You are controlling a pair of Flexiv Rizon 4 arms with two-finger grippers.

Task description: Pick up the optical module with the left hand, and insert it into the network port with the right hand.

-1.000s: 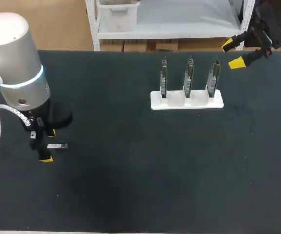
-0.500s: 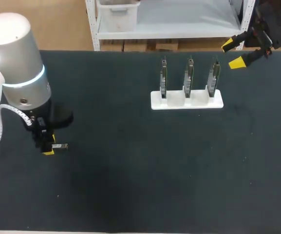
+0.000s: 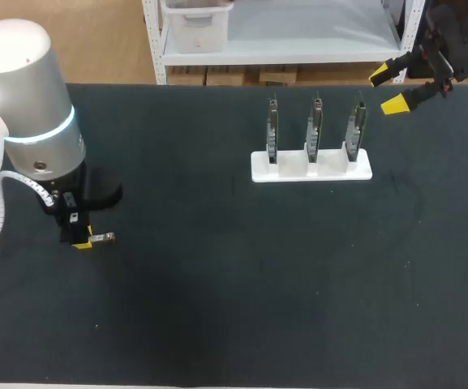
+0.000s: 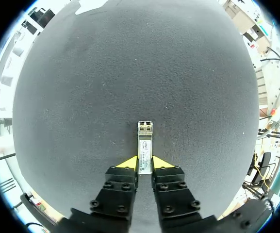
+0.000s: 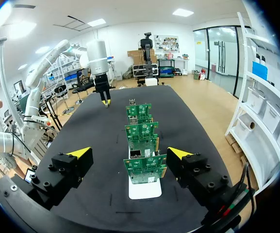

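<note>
The optical module [image 3: 102, 237] is a small silver bar near the table's left side. My left gripper [image 3: 79, 241] is shut on its near end; in the left wrist view both yellow fingertips [image 4: 129, 163] press the sides of the module [image 4: 145, 145], whose far end sticks out ahead of them. The network ports are on three upright green boards [image 3: 313, 130] in a white holder [image 3: 311, 168] at the back right. My right gripper [image 3: 388, 90] hangs open behind that holder's right end, with the nearest board [image 5: 144, 167] just ahead of its spread fingers.
The black mat [image 3: 242, 275] covers the whole table. In the right wrist view my left arm [image 5: 98, 56] stands beyond the row of boards, at the table's far end.
My left gripper's fingers have come together onto the module, which has shifted slightly with them. The right arm has not moved.
</note>
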